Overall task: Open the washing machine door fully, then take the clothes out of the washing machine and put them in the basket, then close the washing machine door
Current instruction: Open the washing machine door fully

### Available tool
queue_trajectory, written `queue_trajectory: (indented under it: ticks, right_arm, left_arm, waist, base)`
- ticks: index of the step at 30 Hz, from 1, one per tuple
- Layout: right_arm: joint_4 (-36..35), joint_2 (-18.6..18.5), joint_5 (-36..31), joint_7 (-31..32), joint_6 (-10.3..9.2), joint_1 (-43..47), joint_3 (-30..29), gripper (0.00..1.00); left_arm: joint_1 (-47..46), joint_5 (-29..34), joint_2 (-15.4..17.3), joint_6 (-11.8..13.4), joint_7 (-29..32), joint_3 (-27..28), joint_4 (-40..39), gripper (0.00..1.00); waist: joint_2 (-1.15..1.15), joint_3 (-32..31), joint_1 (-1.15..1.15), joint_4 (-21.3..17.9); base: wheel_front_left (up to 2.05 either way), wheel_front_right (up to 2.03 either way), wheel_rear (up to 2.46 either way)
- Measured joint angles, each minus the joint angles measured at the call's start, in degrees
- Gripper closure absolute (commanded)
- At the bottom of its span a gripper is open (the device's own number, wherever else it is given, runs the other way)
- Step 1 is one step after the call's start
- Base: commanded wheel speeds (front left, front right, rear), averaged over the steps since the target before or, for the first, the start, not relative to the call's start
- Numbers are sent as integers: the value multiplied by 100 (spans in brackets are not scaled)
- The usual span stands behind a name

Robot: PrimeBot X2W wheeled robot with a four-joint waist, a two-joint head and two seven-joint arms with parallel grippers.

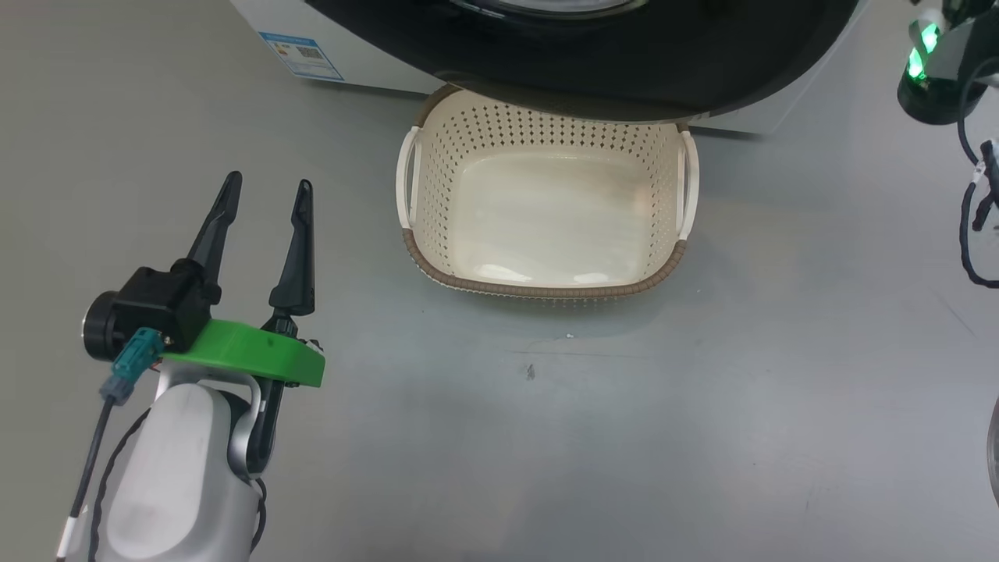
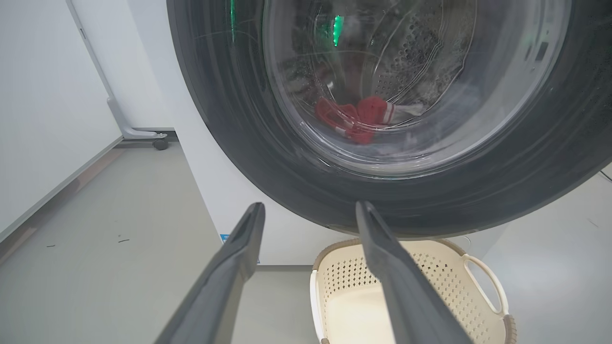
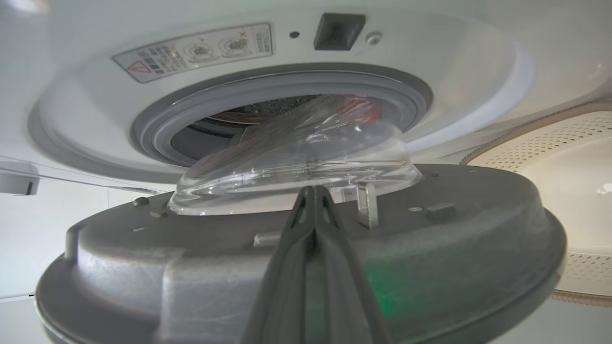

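The washing machine door (image 1: 624, 70), glossy black, stands partly open over the far end of the basket (image 1: 546, 290), a cream basket that is empty. Through the door's glass (image 2: 382, 71) the red clothes (image 2: 368, 114) lie in the steel drum. My left gripper (image 1: 268, 183) is open with nothing in it, on the floor side left of the basket; its fingers (image 2: 239, 267) point at the door's lower rim. My right gripper (image 3: 311, 191) is shut, its tips at the door's grey inner face (image 3: 454, 239) beside the glass bowl. Behind it is the washing machine (image 3: 454, 71) with its grey gasket.
Grey floor spreads in front of and around the basket. A white wheeled stand (image 2: 138, 134) and a white wall panel (image 2: 43, 119) lie left of the washer. Part of my right arm, with green lights (image 1: 929, 47) and dark cables (image 1: 975, 234), hangs at the right edge.
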Motion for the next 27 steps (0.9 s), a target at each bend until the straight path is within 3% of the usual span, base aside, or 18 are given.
queue_trajectory:
  ticks: [27]
  right_arm:
    - [-202, 527, 86, 582, 628, 1145, 554, 100]
  left_arm:
    - [246, 108, -3, -43, 0, -59, 147, 0]
  waist:
    - [0, -515, 0, -122]
  base:
    - [0, 0, 0]
